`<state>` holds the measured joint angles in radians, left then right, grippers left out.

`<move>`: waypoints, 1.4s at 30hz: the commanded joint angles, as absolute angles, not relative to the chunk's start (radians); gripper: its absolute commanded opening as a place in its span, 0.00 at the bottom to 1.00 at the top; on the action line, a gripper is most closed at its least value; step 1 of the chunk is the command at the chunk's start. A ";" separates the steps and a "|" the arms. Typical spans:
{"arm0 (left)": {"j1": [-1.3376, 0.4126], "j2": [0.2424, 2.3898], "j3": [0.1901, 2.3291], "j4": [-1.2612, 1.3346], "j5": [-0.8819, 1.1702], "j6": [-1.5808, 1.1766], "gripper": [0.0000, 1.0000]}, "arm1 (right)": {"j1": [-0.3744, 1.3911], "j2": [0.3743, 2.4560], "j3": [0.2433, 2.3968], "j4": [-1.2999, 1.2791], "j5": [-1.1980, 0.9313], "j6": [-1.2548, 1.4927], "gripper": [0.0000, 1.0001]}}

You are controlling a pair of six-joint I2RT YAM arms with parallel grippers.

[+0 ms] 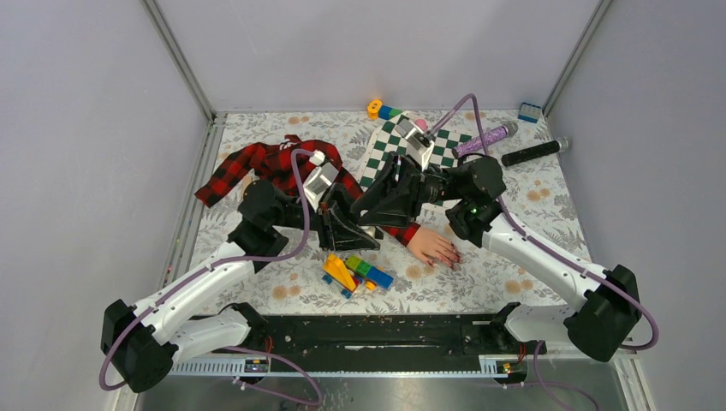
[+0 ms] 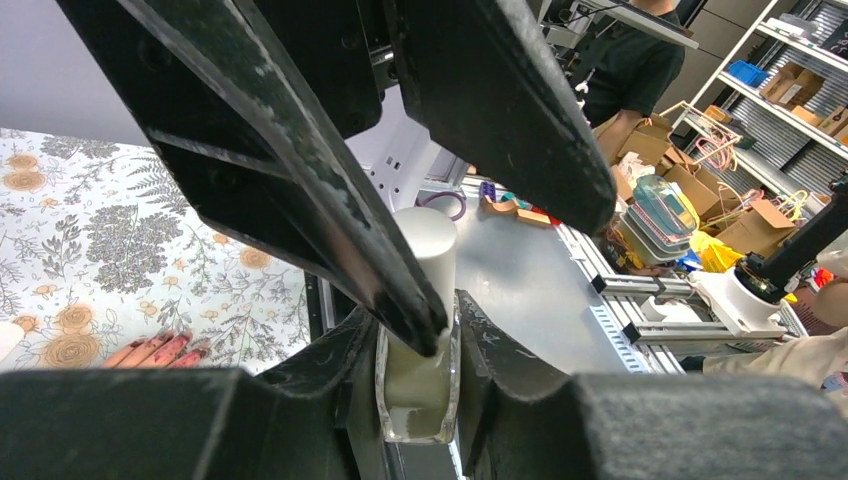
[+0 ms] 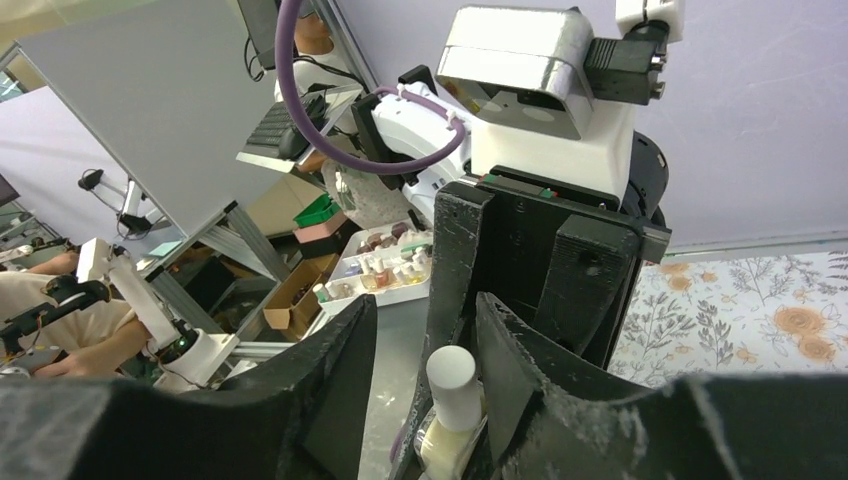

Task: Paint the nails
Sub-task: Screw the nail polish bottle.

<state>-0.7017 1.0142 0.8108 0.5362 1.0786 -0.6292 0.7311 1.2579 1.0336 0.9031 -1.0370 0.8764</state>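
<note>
Nails (image 1: 449,259) in glossy dark red are lying just right of the frame's centre in the top view, on a pale mannequin hand (image 1: 428,246) resting flat on the floral surface (image 1: 548,201). Going from the left, its plaid sleeve (image 1: 257,167) is spreading across the upper left. At centre the left hand (image 2: 420,350) is gripping a pale bottle (image 2: 415,392). The right hand (image 3: 430,335) is standing partly wide around the white cap (image 3: 452,372), with a gap showing beside it.
</note>
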 commanded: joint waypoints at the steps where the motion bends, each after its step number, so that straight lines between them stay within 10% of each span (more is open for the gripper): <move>1: -0.703 1.017 0.827 0.613 1.097 -0.634 0.00 | 0.750 1.276 1.080 0.936 -1.101 0.905 0.47; 11: -0.703 1.017 0.827 0.616 1.091 -0.634 0.00 | 0.752 1.298 1.078 0.945 -1.123 0.938 0.36; 18: -0.674 0.995 0.802 0.642 1.021 -0.657 0.00 | 0.752 1.311 1.077 0.939 -1.136 0.950 0.00; 31: -0.581 0.860 0.820 0.215 0.585 -0.366 0.00 | 0.806 1.261 1.113 0.185 -0.875 0.497 0.00; 42: -0.581 0.832 0.824 0.005 0.130 -0.266 0.00 | 0.889 1.477 1.178 0.165 -0.728 0.749 0.00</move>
<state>-0.6186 0.8326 0.7784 -0.0605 0.5014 -0.3630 0.7895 1.4052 1.1481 0.3420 -0.6727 0.5926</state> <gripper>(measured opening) 0.262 0.234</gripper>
